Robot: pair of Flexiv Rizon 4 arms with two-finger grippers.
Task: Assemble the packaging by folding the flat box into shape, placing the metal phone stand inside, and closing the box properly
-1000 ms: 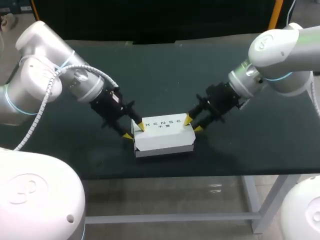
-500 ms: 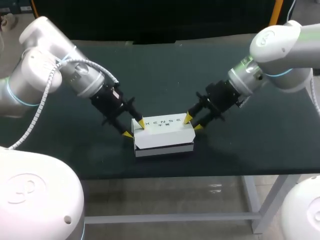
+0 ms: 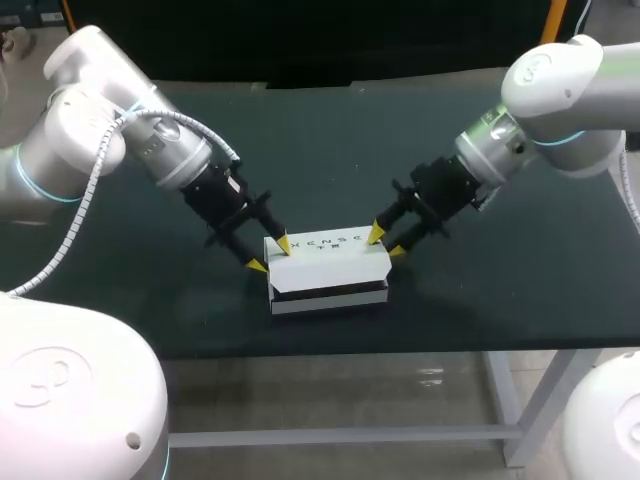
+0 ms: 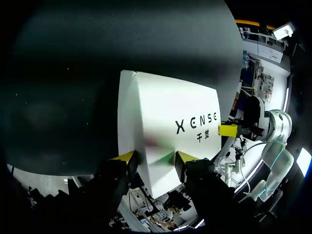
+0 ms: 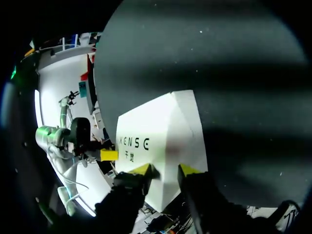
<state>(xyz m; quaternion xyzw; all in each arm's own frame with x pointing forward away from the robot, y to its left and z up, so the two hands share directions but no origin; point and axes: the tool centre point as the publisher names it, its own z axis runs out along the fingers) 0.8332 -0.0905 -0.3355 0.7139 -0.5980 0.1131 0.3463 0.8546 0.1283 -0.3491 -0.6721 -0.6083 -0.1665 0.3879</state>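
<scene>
- While the white box (image 3: 328, 268) is sitting just below the centre of the head view, near the front edge of the dark table (image 3: 330, 150), its lid is standing slightly raised, with a dark gap showing along the front side.
- Long axis of the box is running left to right across the frame, so each short end is facing one arm.
- Left gripper (image 3: 270, 255) is reaching in from the upper left and working the left end. The jaws are set narrow, with one yellow tip lying on the lid top near the far corner and the other against the end.
- Left wrist view is showing the lid end (image 4: 165, 122) running between the fingers of the left gripper (image 4: 155, 157), with both tips touching it, so I am judging this a pinch on the box.
- Right gripper (image 3: 386, 243) is coming in from the upper right and mirroring that on the right end.
- Right wrist view is showing the box (image 5: 161, 131) between the two tips of the right gripper (image 5: 165, 169), again narrow and touching.
- Both arms are equally near, so the lifting of the lid looks like a shared job, upward along both ends.
- Metal phone stand is not showing anywhere, and whether it is lying inside cannot be told.
- Farther up the frame, only bare table is lying behind the box, with nothing standing in the way.
</scene>
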